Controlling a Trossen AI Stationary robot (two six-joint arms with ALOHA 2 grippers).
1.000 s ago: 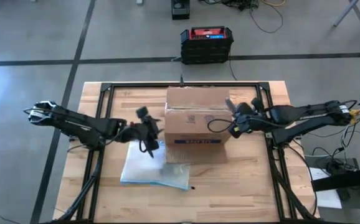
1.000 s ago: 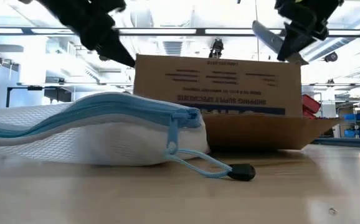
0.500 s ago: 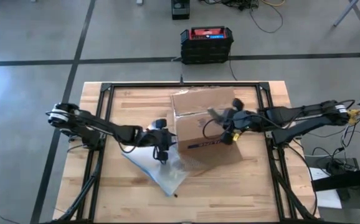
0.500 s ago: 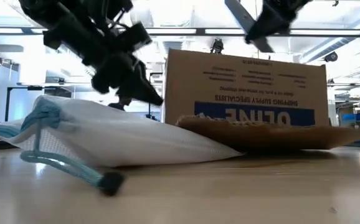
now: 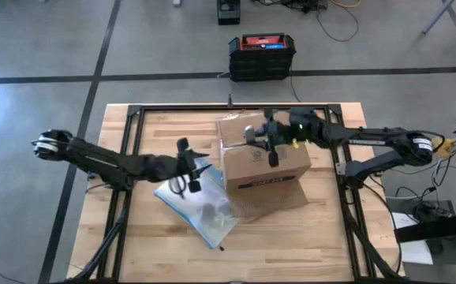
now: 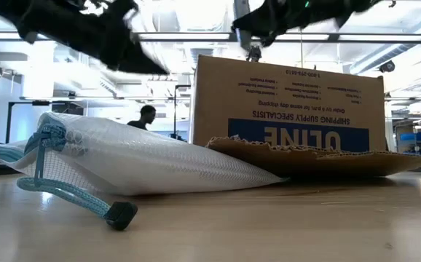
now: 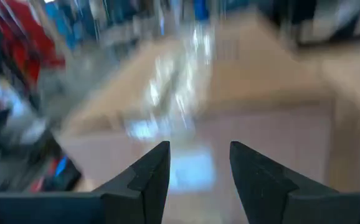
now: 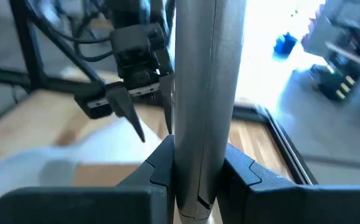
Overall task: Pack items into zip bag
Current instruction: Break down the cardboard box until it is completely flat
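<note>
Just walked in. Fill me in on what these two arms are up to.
The job is packing items into the zip bag, which lies on the table against the front of the brown ULINE box. The right pincer is over the box's top, shut on a grey piece; what that piece is cannot be told. The left pincer hangs open and empty above the bag's far end. A dark patch shows through the bag; what it is cannot be told.

Left tool (image 5: 187, 166) parted and empty; right tool (image 5: 263, 140) clamped, mid-table.
</note>
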